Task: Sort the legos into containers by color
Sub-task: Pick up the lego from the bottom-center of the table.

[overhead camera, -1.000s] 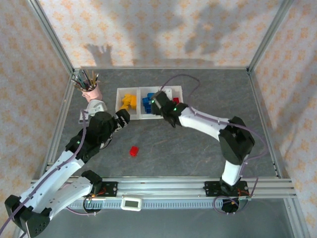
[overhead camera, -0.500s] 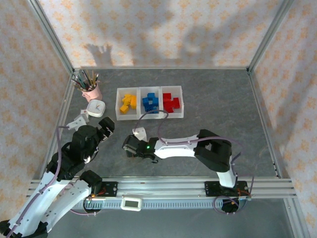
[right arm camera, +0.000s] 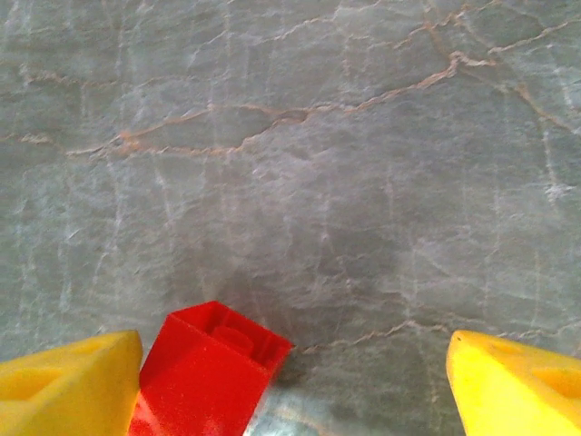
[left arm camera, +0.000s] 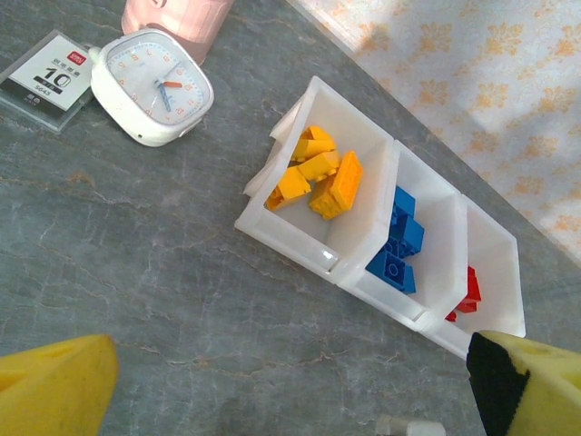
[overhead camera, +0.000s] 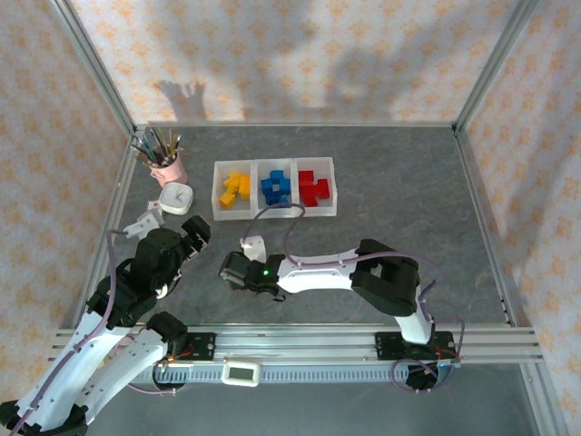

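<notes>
The left arm (overhead camera: 150, 263) and right arm (overhead camera: 318, 271) have white shells on the long links and bulky black housings at the joints. A thin lilac cable (overhead camera: 272, 208) loops free along each arm. A small green light (overhead camera: 264, 270) glows on the right arm's wrist housing. The fingers (left arm camera: 54, 386) are blunt yellow wedges, and one has a black inner face. The bases (overhead camera: 186, 345) are black blocks.

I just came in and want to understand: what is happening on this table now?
The right gripper, jaws open, is down at a red brick on the table; the brick lies beside one finger, not yet gripped. The left gripper hangs open near the clock. The three bins hold sorted bricks, one colour each.
</notes>
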`<move>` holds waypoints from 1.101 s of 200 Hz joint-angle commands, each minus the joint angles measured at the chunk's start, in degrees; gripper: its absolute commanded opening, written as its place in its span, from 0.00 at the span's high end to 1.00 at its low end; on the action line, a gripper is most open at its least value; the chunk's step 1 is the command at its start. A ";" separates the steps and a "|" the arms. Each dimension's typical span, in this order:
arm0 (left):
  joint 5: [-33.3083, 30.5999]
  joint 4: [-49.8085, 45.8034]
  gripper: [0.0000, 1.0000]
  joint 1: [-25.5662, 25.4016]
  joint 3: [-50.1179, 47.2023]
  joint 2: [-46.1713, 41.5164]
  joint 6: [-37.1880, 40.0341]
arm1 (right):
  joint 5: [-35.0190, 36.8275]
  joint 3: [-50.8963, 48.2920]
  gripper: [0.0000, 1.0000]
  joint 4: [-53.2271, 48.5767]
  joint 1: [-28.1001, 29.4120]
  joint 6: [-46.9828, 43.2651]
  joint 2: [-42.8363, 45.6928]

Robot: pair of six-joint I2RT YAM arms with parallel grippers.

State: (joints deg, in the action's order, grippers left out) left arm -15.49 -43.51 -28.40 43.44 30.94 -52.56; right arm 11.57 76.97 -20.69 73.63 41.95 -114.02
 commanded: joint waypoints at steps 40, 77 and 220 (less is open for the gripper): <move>-1.57 -1.14 0.01 -0.20 1.14 0.00 -0.17 | 2.01 5.16 0.14 -1.90 1.28 1.20 -4.53; -1.72 -1.24 0.01 -0.24 0.92 0.04 -0.19 | 1.30 3.82 0.28 -2.41 1.35 1.64 -5.42; 5.54 14.04 0.01 -0.25 -0.51 9.85 4.10 | 7.97 -8.06 0.71 1.55 -21.94 -14.47 17.71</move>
State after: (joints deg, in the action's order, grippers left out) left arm -12.23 -36.45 -28.40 43.44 38.04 -50.98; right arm 16.49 69.95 -20.97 59.96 35.46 -97.03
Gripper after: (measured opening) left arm 0.994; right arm 0.309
